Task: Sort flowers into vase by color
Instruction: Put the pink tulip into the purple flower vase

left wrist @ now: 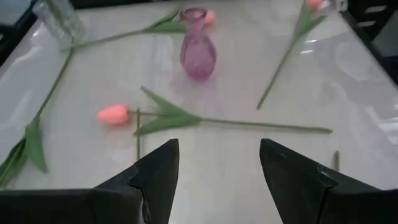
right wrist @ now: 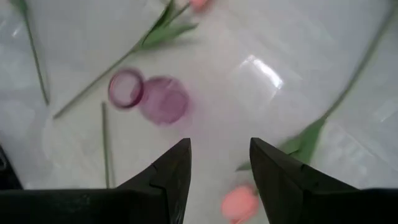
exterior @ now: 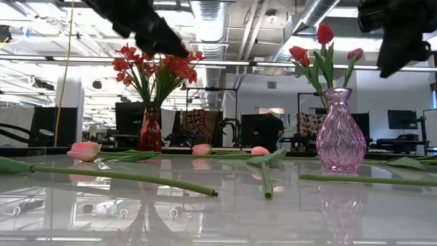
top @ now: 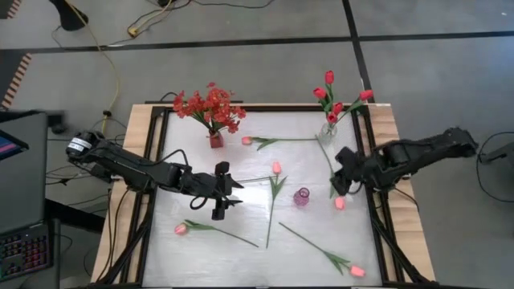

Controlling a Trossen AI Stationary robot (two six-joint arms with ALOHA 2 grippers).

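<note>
Several pink tulips lie flat on the white table: one at mid-table, one farther back, one near left, one near right, one beside the empty purple vase. Red tulips stand in a clear vase at the far right. A bushy red spray stands in a small red vase. My left gripper hovers open left of the mid-table tulip. My right gripper hovers open above the tulip head right of the purple vase.
Black frame rails run along the table's left and right sides, with wooden borders beyond them. Long green stems cross the middle of the table. In the low view the purple vase stands close, the red vase farther back.
</note>
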